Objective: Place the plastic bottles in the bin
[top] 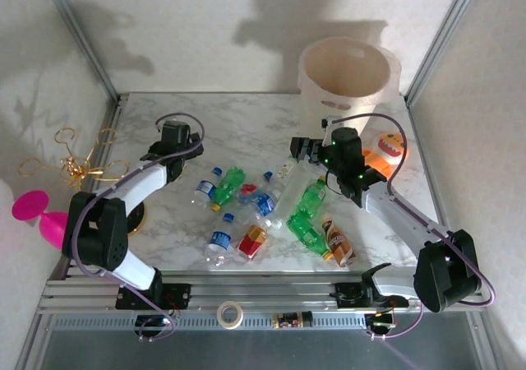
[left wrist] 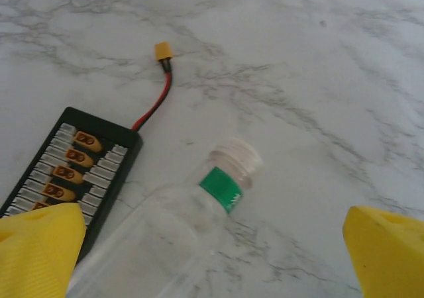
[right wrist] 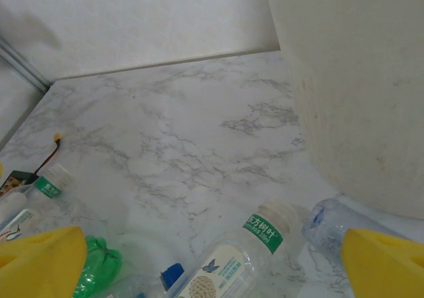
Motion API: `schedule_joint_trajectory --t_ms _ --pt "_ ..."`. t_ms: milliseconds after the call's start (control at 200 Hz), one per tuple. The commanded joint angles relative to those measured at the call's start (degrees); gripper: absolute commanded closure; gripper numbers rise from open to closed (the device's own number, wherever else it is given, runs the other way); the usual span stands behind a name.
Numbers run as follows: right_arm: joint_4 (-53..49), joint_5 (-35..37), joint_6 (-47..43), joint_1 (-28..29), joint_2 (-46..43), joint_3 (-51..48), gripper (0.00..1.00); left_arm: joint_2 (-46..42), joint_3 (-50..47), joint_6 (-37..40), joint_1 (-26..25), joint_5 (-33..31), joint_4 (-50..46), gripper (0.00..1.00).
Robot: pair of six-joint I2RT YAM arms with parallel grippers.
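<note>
Left claw (left wrist: 212,248) is hovering, jaws apart, over a clear bottle (left wrist: 159,238); right claw (right wrist: 212,261) is gaping empty. Judging the bottle light, slick, crushable: grip mid-body.

Worktop (top: 246,123): white marble pattern with grey veins; I see it running under the left claw (top: 182,140) and the right claw (top: 302,150).
Back wall (top: 205,33): plain white, beyond both claws, with soft grey shadows across it.
Left side wall (top: 33,74): white panel, outward of the left claw.
Right side wall (top: 485,99): white panel, outward of the right claw.
Frame post (top: 82,41): bare metal, slanting up the corner beyond the left claw; I see its twin beyond the right claw.
Rail (top: 271,292): aluminium extrusion along the worktop's near edge, behind both claws.
Light: even and diffuse, no hard glare.
</note>
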Motion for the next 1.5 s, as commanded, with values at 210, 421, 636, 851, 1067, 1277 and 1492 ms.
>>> schedule_joint_trajectory --t_ms 210,421,636,851,1067,1277,1492 --pt "2.72 2.91 -0.39 0.52 -2.32 -0.9 0.01 6.84 2.35 -0.62 3.43 -0.97 -3.12 0.0" --pt "3.62 3.41 0.37 0.52 -2.57 -1.17 0.01 7.83 1.86 -2.26 3.54 3.12 -3.64 0.0" --pt "4.19 3.26 1.37 0.61 -2.79 -1.24 0.01 6.81 -0.91 -5.44 2.27 8.13 -3.54 0.0" --pt "4.43 3.4 2.52 1.11 -2.54 -1.44 0.01 4.76 -5.45 -7.77 1.67 8.39 -2.05 0.01" --pt "4.69 3.72 3.01 1.94 -1.87 -1.44 0.01 5.07 -6.53 -6.31 0.94 5.59 -2.16 0.04" --pt "4.25 4.13 2.79 2.42 -1.77 -1.17 0.01 6.37 -6.08 -5.5 0.61 5.15 -1.12 0.15" --pt "2.32 3.85 3.41 2.43 -0.24 0.47 0.01 6.96 -5.46 -4.1 -0.28 4.51 -0.58 0.41"
